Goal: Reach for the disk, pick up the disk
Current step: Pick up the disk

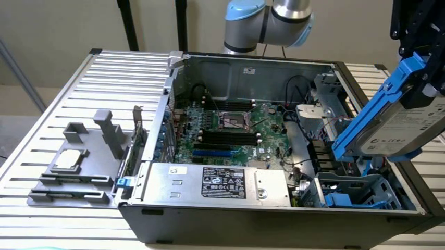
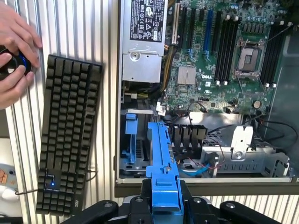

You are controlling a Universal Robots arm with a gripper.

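The disk (image 1: 407,122), a silver-grey hard drive with a white label and blue rails, hangs tilted above the open computer case (image 1: 230,219) at the exterior view's right. My black gripper (image 1: 419,78) is shut on its upper end. In the wrist view the disk's blue rail (image 2: 162,168) runs out from between the gripper (image 2: 163,203) fingers. It hovers over the drive bay (image 2: 135,149), apart from it.
Inside the case lie the motherboard (image 1: 226,130), the grey power supply box (image 1: 215,182) and a drive cage with blue clips (image 1: 355,192). A grey fixture (image 1: 76,166) holds a small silver chip (image 1: 70,159). A black keyboard (image 2: 67,135) and a person's hands (image 2: 14,51) are beside the case.
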